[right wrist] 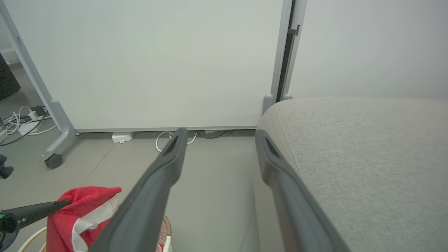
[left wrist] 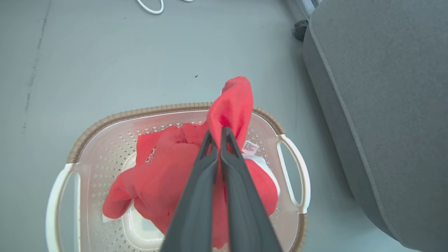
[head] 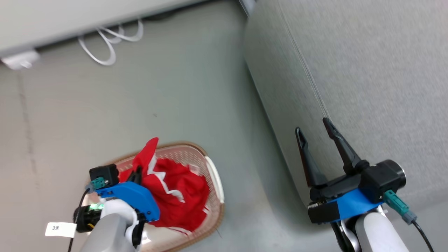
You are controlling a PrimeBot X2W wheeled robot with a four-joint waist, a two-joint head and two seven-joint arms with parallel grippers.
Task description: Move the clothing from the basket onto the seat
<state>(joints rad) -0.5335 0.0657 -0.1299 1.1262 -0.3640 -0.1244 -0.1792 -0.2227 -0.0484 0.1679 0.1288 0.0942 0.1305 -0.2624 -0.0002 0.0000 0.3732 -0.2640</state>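
Observation:
The clothing (head: pixel 175 189) is bright red with white trim and lies bunched in the basket (head: pixel 215 175), a cream basket with a brown rim standing on the floor. My left gripper (head: pixel 137 174) is shut on a fold of it, and a peak of red fabric (left wrist: pixel 233 101) stands pulled up above the rim (left wrist: pixel 140 112). In the left wrist view the two fingers (left wrist: pixel 210 154) pinch the cloth tightly. My right gripper (head: pixel 315 127) hangs open and holds nothing, over the front edge of the grey seat (head: pixel 367 70). The right wrist view shows the seat (right wrist: pixel 350 157) and the lifted clothing (right wrist: pixel 84 206).
Grey floor (head: pixel 175 87) separates the basket from the seat. White cables (head: pixel 112 42) and a white power strip (head: pixel 21 59) lie by the far wall. A white panel on a wheeled frame (right wrist: pixel 52 161) stands behind.

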